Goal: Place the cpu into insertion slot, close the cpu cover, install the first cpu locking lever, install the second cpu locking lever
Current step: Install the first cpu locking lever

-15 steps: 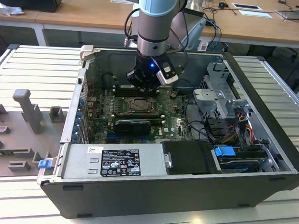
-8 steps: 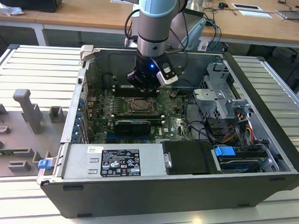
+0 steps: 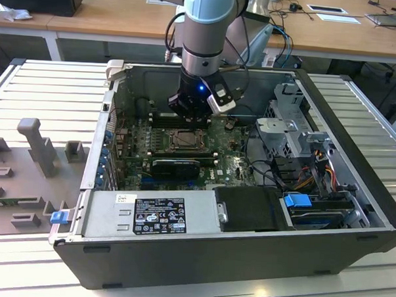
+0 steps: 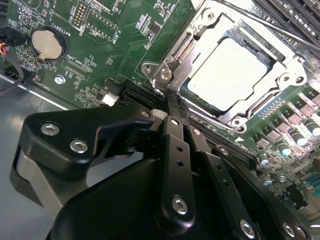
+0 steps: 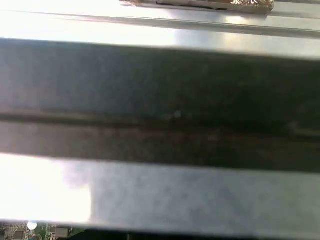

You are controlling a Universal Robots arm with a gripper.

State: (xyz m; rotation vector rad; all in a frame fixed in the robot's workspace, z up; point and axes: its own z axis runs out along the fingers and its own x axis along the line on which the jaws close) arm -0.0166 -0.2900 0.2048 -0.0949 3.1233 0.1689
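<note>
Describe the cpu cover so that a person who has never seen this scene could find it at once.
Look inside the open computer case at the green motherboard, just below the gripper in the exterior view. At the board's middle sits the cpu cover, a silvery metal frame lying over the pale square cpu. Unlike the long black slots beside it, it is square, shiny and windowed.

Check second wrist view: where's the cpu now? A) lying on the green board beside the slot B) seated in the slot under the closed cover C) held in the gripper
B: the cpu lies flat in the slot with the cover frame down around it, and the gripper sits at the socket's corner.
</note>
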